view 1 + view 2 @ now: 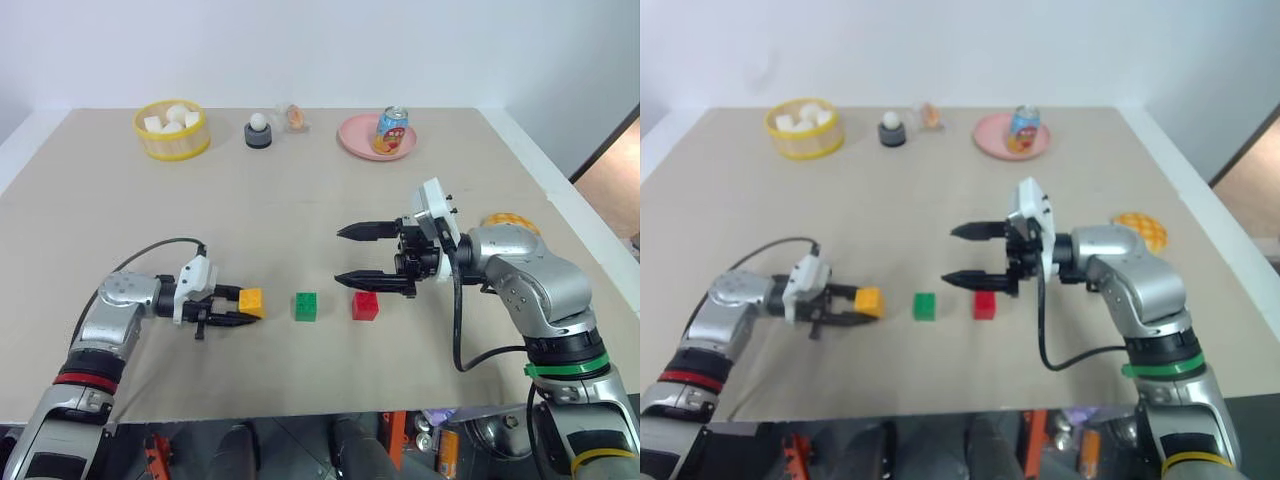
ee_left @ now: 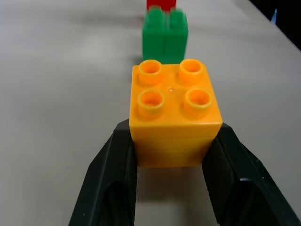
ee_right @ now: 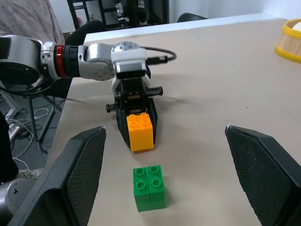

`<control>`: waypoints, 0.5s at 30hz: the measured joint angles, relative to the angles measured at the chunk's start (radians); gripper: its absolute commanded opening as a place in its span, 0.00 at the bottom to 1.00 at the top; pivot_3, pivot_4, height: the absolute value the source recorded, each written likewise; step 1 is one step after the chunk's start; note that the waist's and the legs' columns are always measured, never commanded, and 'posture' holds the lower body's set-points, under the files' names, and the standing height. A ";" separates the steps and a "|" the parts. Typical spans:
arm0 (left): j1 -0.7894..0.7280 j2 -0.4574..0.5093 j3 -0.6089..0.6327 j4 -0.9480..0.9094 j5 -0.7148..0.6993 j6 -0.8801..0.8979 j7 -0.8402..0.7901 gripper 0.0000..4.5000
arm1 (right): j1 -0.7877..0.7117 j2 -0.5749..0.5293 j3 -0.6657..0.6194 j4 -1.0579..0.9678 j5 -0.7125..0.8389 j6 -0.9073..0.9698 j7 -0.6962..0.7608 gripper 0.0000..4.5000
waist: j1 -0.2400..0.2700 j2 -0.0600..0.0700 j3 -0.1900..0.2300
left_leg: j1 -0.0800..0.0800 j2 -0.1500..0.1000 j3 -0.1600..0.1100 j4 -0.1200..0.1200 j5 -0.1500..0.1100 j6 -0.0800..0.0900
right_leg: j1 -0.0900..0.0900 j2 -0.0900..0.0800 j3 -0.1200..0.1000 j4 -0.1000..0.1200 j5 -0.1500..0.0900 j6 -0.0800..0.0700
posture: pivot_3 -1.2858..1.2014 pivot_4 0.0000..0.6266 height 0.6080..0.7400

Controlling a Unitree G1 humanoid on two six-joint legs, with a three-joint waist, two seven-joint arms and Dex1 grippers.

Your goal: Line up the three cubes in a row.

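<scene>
Near the front edge of the tabletop (image 1: pixel 300 215), lining up left to right: orange-yellow cube (image 1: pixel 250 302), green cube (image 1: pixel 305 306), red cube (image 1: pixel 365 305), all roughly on one line and each apart from its neighbour by a small gap. Being pinched between the fingers of the left tool (image 1: pixel 228 307), the orange-yellow cube, studs up, sitting low at or just above the surface; cannot tell whether resting or barely lifted. Lying straight ahead of that tool along its pointing direction, the green cube, then the red one behind it, as seen in the left wrist view. Reaching in nearly level from the left, forearm low, wrist turned toward the row.

Hovering above and just behind the red cube, the right tool (image 1: pixel 372 255), fingers spread wide and holding nothing, pointing leftward and nearly level, arm raised clear of the surface.

Judging the row nearly complete: probably needing only release of the orange-yellow cube, with the left arm plainly the nearer one for that.
</scene>
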 measured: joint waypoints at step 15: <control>-0.052 -0.033 0.001 0.122 0.030 -0.124 -0.010 0.30 | 0.006 -0.002 0.000 -0.003 0.008 0.008 -0.009 0.93 | 0.001 0.000 0.000 | 0.001 0.000 0.000 0.001 0.003 0.004 | 0.001 0.000 0.000 0.001 0.001 -0.003 | 0.52 0.24 1.00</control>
